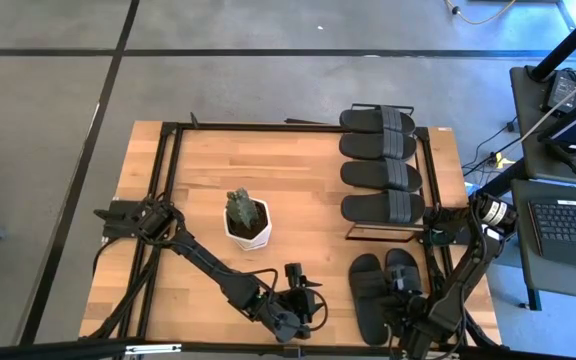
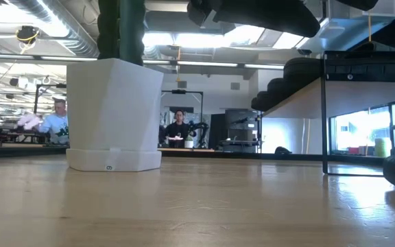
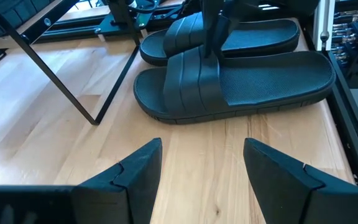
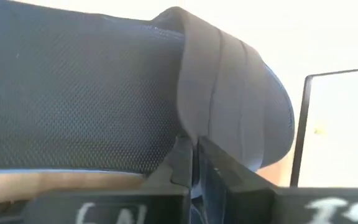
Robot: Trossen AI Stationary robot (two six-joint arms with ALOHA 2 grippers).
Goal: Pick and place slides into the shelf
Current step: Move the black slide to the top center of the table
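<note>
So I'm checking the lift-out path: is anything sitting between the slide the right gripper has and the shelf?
Nothing visible blocks it. The right gripper is shut on the strap of a slide on the table, just in front of the shelf. Only the shelf's thin black front frame lies between. The potted plant stands off to the side.

White planter (image 2: 114, 116) stands on wooden table (image 2: 197, 206), left of shelf (image 2: 348, 89).

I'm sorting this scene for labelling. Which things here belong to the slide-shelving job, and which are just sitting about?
Part of the job:
- four slides on the shelf
- two slides on the table
- shelf
- right gripper, shut on the strap of one table slide
- left gripper, open, waiting nearby

Just sitting about:
- potted cactus
- laptop beside the table
</note>
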